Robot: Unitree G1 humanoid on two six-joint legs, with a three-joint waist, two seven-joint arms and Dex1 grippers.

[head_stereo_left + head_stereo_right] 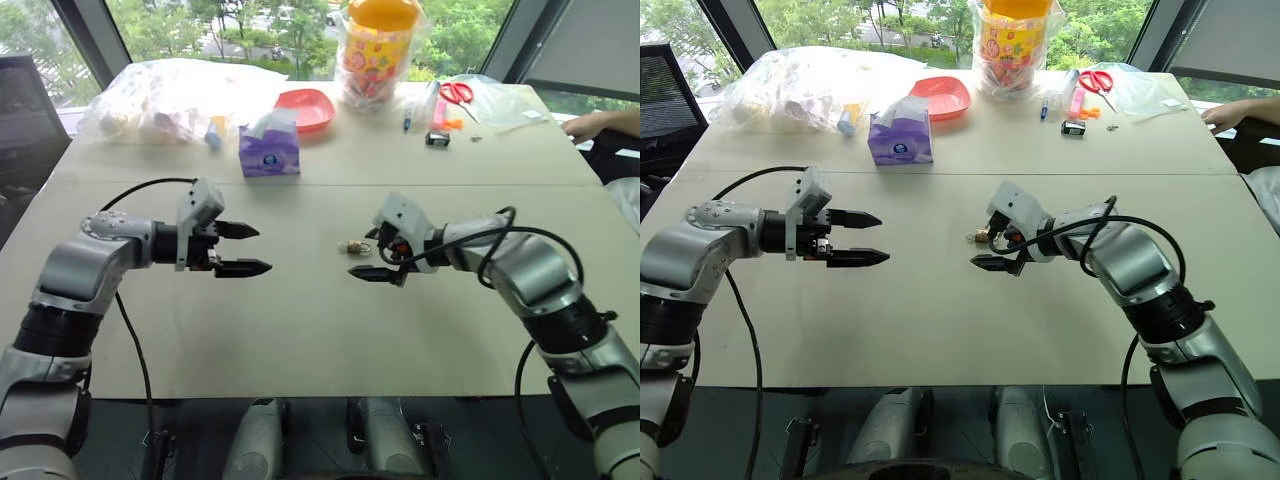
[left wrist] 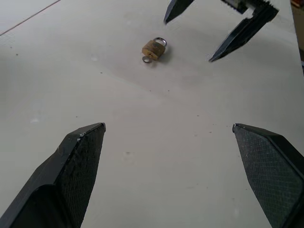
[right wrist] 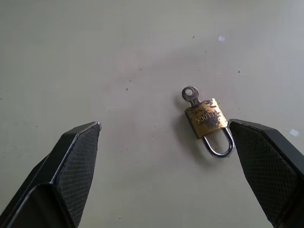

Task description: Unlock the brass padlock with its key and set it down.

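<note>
The brass padlock (image 3: 207,118) lies flat on the pale table (image 1: 300,330), its silvery shackle closed. A small key (image 3: 191,94) sticks out of its bottom. My right gripper (image 3: 164,123) is open and hovers low over the table. The padlock sits just inside one of its fingertips (image 3: 251,142), apart from it. From the head views, the padlock (image 1: 353,246) is at mid-table, right beside that gripper (image 1: 362,255). My left gripper (image 1: 262,249) is open and empty. It points across at the padlock (image 2: 153,48) from a hand's length to the left.
Along the far side of the table are a purple tissue pack (image 1: 268,150), a red dish (image 1: 305,108), a clear jar with an orange lid (image 1: 378,50), plastic bags (image 1: 170,100), red-handled scissors (image 1: 457,93) and a small black clip (image 1: 437,138). A person's arm (image 1: 600,125) rests at the far right.
</note>
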